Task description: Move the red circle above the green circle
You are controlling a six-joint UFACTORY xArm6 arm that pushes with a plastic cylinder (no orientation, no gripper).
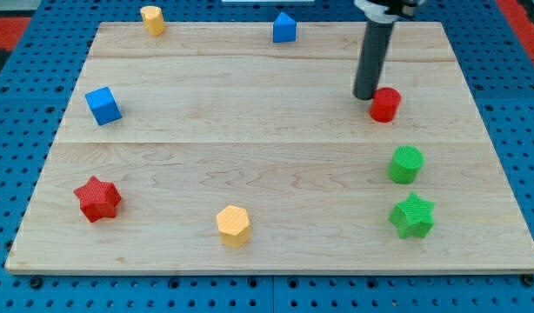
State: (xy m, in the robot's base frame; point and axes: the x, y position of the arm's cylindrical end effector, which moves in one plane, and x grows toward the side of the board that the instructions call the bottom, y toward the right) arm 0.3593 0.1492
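Observation:
The red circle (385,104) lies on the wooden board (250,139) at the view's upper right. The green circle (406,164) lies below it, slightly to the right, with a gap between them. My tip (366,96) rests on the board just left of the red circle, touching or nearly touching its left side. The dark rod rises from there toward the view's top.
A green star (412,216) sits below the green circle. A red star (97,199) is at lower left, a yellow hexagon (234,225) at bottom centre, a blue cube (103,105) at left, a yellow cylinder (152,19) and a blue block (285,28) along the top edge.

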